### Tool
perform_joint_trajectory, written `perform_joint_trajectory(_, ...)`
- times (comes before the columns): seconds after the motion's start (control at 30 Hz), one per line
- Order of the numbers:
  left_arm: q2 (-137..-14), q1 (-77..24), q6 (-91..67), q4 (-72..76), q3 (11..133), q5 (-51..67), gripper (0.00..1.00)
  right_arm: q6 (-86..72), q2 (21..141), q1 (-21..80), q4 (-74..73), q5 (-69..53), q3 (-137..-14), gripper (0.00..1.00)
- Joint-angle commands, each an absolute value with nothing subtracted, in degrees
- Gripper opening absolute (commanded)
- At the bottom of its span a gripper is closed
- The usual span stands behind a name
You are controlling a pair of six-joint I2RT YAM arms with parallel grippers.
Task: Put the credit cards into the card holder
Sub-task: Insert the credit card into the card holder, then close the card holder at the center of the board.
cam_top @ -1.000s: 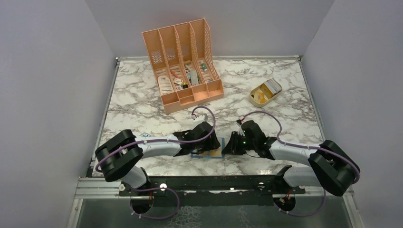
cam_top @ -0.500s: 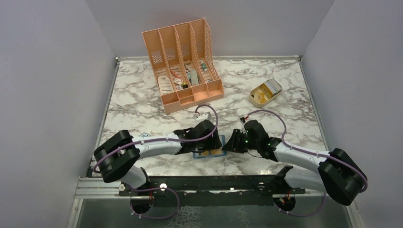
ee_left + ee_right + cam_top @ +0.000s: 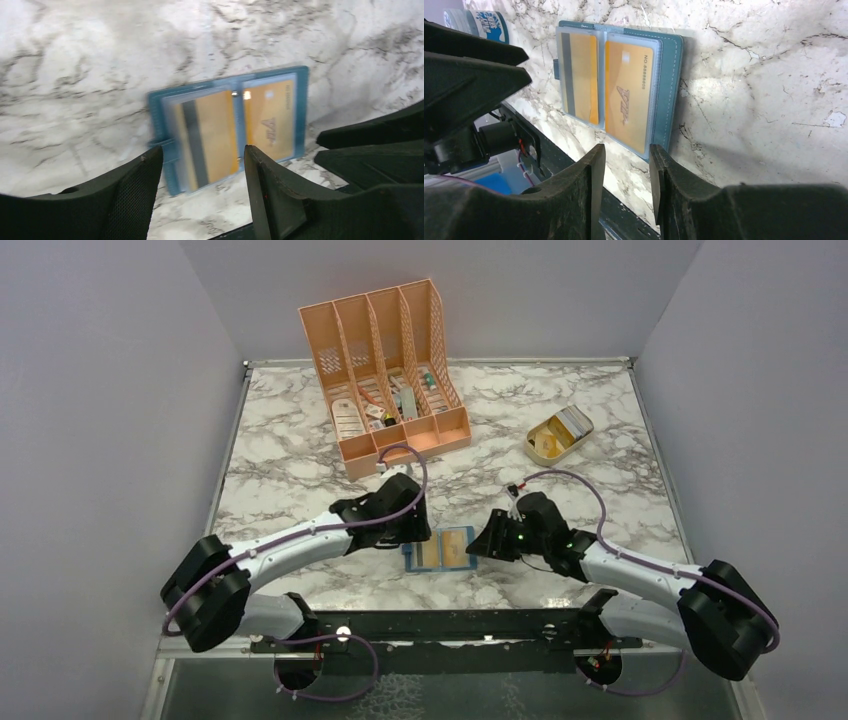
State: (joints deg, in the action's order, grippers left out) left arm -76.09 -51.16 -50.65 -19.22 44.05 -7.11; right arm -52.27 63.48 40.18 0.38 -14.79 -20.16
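Note:
The teal card holder lies open and flat on the marble near the front edge. Two gold credit cards sit under its clear sleeves: one with a dark stripe, one printed VIP. In the left wrist view the holder shows the striped card and the VIP card. My left gripper hangs open just left of the holder, nothing between its fingers. At the holder's right edge my right gripper is open and empty too, its fingertips short of the teal cover.
A peach desk organizer stands at the back. A tan oval tray holding small items sits back right. A round blue-white disc lies beyond the holder on the left arm's side. The black mounting rail runs along the table's front edge.
My left gripper has drawn back to the left, off the card holder, which now lies uncovered. My right gripper's jaws have widened beside the holder's right edge.

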Motion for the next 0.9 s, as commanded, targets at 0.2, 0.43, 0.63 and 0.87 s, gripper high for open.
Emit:
perform_joint_trajectory(0.2,-68.9,-46.3,-48.5,-23.1,36.8,-5.0,0.63,-53.3,67.9,40.6,3.8,-14.4,-19.7,0.46)
perform_joint_trajectory(0.43,-69.5,-46.1,-49.8,-16.9,33.2,0.7,0.63,-53.7,70.2,40.6,5.2,-14.6,-20.4,0.47)
perform_joint_trajectory(0.63,-72.7,-46.2,-50.1,-12.6,32.0,3.5,0.59,-54.8,67.4,40.6,6.1,-13.5,-19.7,0.47)
perform_joint_trajectory(0.87,-73.1,-46.2,-52.0,-5.4,29.0,7.3,0.55,-56.1,65.0,40.6,6.8,-15.1,-19.4,0.47)
